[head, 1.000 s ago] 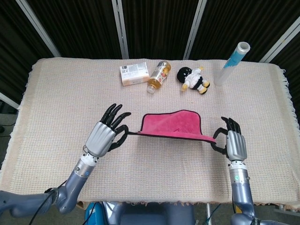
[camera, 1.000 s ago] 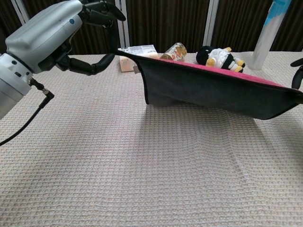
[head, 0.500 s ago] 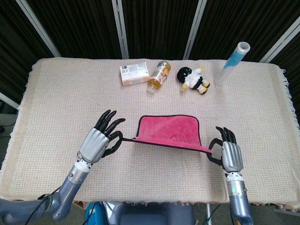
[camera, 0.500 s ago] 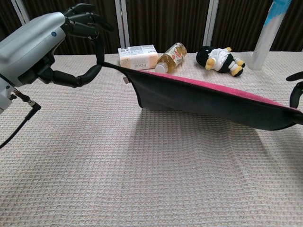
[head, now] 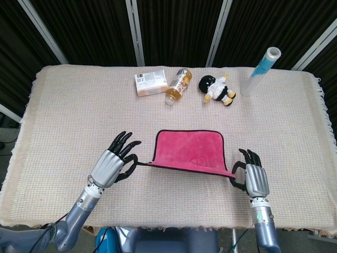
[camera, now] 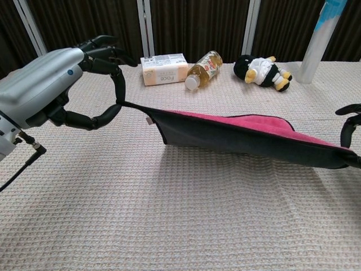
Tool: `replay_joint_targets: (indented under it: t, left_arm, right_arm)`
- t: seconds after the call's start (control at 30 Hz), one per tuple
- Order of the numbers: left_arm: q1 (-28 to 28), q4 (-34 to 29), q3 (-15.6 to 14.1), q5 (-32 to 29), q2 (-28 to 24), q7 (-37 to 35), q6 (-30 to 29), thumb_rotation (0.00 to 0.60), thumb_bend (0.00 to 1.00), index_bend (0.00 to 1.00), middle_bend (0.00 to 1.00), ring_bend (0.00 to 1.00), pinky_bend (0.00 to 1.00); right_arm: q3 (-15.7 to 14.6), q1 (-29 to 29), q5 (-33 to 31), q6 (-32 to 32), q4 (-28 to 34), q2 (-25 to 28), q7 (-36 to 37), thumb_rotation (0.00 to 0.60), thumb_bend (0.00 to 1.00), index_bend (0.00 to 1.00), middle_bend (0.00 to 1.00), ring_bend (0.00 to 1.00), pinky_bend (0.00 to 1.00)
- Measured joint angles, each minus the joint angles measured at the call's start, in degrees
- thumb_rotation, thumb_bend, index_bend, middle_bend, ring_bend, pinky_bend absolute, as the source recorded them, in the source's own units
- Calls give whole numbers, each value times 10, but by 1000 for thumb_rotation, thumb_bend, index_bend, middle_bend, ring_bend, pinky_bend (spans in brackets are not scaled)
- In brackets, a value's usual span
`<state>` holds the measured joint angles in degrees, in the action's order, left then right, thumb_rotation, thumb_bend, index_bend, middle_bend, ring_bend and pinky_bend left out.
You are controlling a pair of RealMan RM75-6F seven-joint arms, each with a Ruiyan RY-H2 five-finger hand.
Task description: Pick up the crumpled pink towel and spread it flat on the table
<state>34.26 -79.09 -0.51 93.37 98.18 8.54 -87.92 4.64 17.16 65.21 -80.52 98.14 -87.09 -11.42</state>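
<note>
The pink towel (head: 189, 152) with a dark hem is stretched out between my two hands; its far edge lies on the table and its near edge hangs just above it. In the chest view the pink towel (camera: 242, 124) shows its dark underside. My left hand (head: 113, 163) pinches the near left corner between thumb and a finger, the other fingers spread. My right hand (head: 253, 176) pinches the near right corner. The chest view shows the left hand (camera: 62, 84) large at the left and only the fingertips of the right hand (camera: 350, 121) at the right edge.
Along the far side of the woven table cover (head: 63, 105) lie a small box (head: 150, 83), a bottle on its side (head: 178, 86), a plush penguin (head: 217, 89) and an upright tube (head: 260, 70).
Both hands have drawn back toward the table's near edge and sunk lower, pulling the towel flatter and closer to the surface. Both corner pinches hold.
</note>
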Motion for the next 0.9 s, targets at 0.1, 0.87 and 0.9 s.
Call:
replay_joint_targets:
  t: [0.1,0.87,0.9]
  left_arm:
    - [-2,4,-5,4,8,1,9,600,540,620,194,0,0]
    - [-19,20,-13,14,55,9,61,600,540,610,190,0,0]
    - [-19,20,-13,15,56,9,63,600,540,609,190,0,0]
  right_arm:
    - [-2,-3,1,5,-4,-3,-1,600,542,662,150,0,0]
    - [-8,-19,16,28,-11,-8,-7,600,542,662,151,0,0]
    - [-8,-20,15,29,-12,-8,-7,600,542,662,150,0,0]
